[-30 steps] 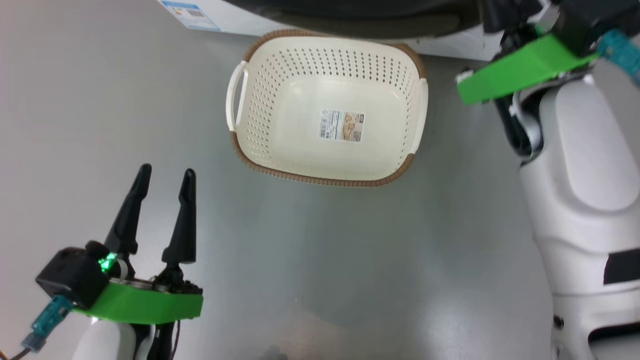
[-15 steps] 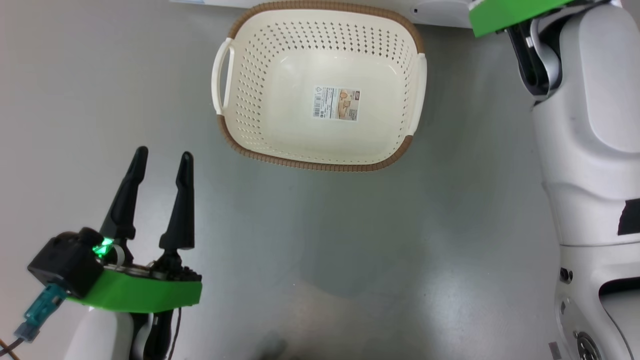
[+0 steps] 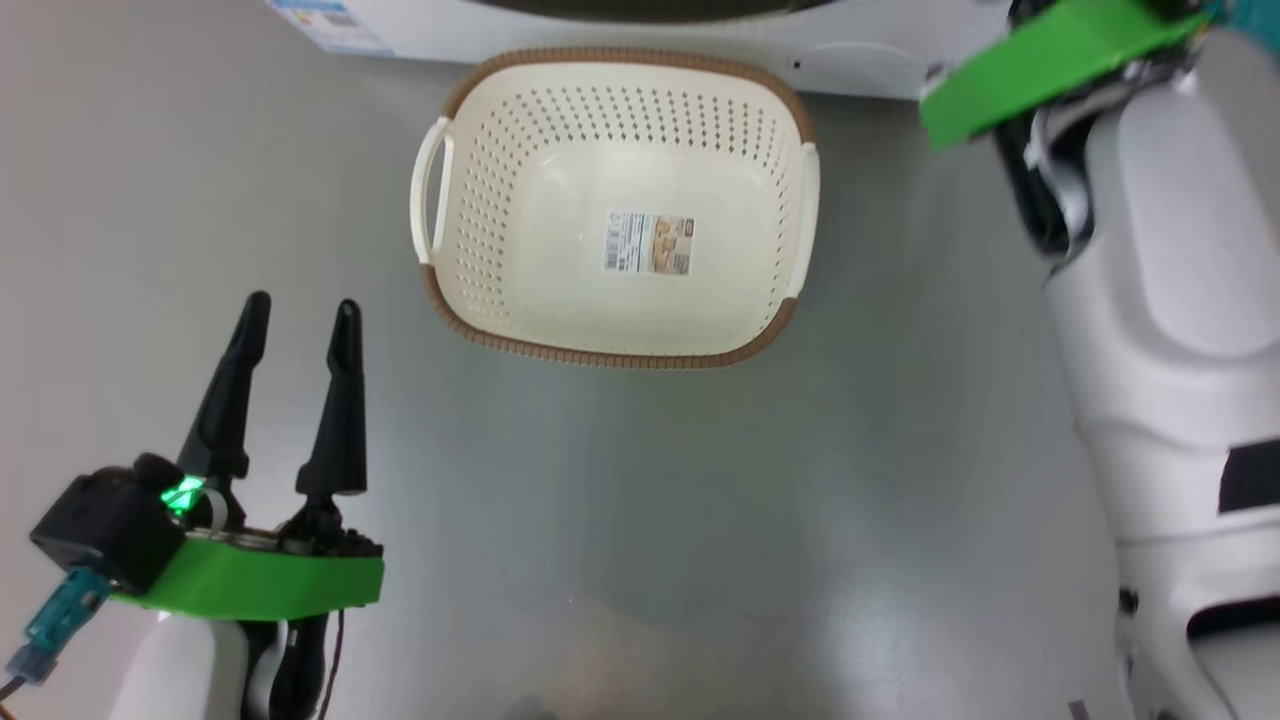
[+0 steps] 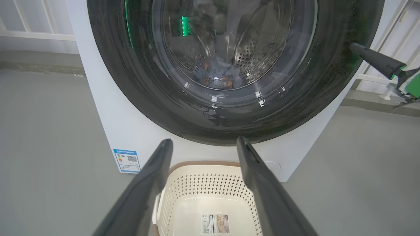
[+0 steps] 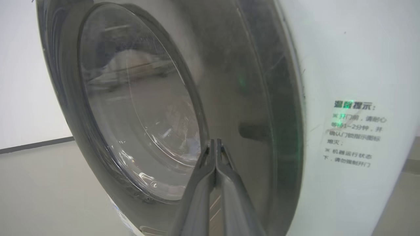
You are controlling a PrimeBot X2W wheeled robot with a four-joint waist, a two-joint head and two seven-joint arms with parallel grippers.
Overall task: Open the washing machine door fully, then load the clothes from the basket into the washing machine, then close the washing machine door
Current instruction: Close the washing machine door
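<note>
View shifted; pinched right tool (image 5: 215, 141) at door rim (image 5: 256, 82).

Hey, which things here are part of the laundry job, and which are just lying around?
Job: washing machine; washing machine door; clothes, seen through the glass; basket, empty.
Not the job: white railing; blue label sticker; printed notice.

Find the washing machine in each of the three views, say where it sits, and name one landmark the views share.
Head view: the washing machine is a white strip along the top edge, beyond the basket.
Left wrist view: the machine takes the upper middle, above the basket.
Right wrist view: its white body runs down the right side.
Shared landmark: the washing machine door, a dark sliver at the head view's top, left of centre in the right wrist view.
</note>
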